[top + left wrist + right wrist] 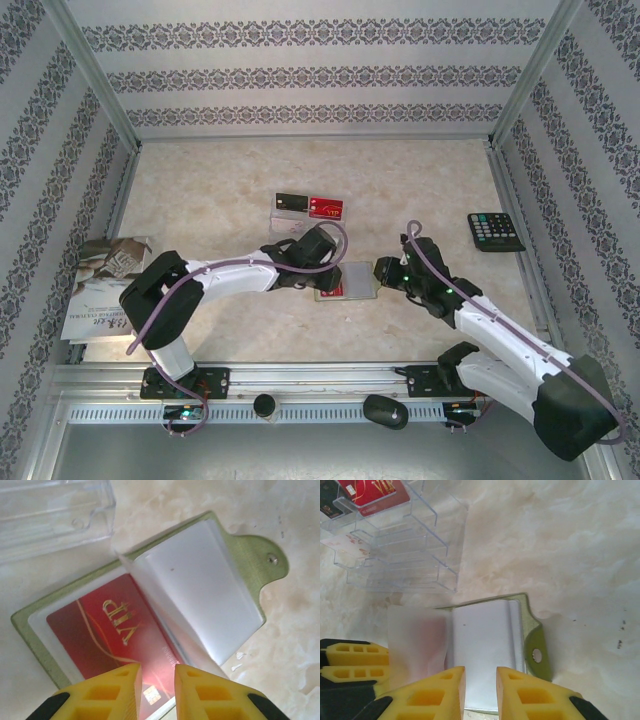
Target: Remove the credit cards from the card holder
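A: Where was the red card (100, 625)?
B: In the card holder (252, 555), right under L gripper (156, 672), long way pointing away. R gripper (480, 672) was over holder's flap side. Both narrow, holding nothing.

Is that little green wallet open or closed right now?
Open. The card holder lies spread flat with its pale sleeves exposed. One leaf is half turned, and a red card shows inside a sleeve.

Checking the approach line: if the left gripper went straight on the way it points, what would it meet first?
Probably the red card lying in the open card holder: the left gripper points at its near edge. Height above it is unclear.
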### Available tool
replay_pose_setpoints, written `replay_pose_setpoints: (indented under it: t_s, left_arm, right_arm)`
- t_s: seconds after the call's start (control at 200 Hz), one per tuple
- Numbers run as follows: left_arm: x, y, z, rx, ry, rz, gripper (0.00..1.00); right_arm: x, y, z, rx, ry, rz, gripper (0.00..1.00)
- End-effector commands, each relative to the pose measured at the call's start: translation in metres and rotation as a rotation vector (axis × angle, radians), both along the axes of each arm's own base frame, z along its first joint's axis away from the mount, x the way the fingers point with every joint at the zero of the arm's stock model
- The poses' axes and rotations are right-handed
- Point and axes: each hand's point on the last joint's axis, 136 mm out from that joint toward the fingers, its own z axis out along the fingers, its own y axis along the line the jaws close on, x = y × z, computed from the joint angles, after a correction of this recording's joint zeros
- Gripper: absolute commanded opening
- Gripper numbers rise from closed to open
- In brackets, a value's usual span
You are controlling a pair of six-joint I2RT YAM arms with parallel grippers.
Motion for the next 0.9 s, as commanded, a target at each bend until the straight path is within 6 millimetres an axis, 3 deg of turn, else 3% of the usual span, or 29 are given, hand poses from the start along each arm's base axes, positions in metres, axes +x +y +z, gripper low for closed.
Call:
replay_pose_setpoints:
  t_s: [0.0,0.2,0.305,0.405,0.455,0.57,0.704,0.894]
  left_arm:
    - [-0.01,-0.014,-0.012,0.018,0.04,-0.047,0.24]
    - [-0.009,-0.065,-0.01,-0.056,0.05,-0.124,0.23]
    - [-0.009,-0.072,-0.022,-0.03,0.08,-0.142,0.23]
    - [-0.007,-0.063,-0.042,0.002,0.115,-0.121,0.21]
    - [-0.005,-0.059,-0.039,-0.023,0.109,-0.102,0.21]
    - [0.005,-0.047,-0.001,-0.067,-0.007,-0.061,0.22]
    - [0.013,-0.018,0.038,-0.066,-0.138,-0.007,0.26]
    - [0.015,0.039,0.01,-0.029,-0.089,0.095,0.25]
  right_arm:
    - [-0.004,-0.012,-0.005,-0.014,0.0,-0.04,0.24]
    - [-0.007,-0.026,0.003,-0.011,-0.027,-0.075,0.24]
    - [-0.007,-0.027,0.007,-0.007,-0.036,-0.075,0.24]
    - [-0.006,-0.025,0.007,-0.002,-0.035,-0.062,0.25]
    - [-0.005,-0.02,0.008,0.014,-0.036,-0.04,0.25]
    - [-0.003,-0.004,0.01,0.044,-0.026,0.03,0.26]
    - [0.004,0.021,0.013,0.07,-0.039,0.123,0.27]
    - [0.003,0.082,0.011,0.065,-0.012,0.334,0.27]
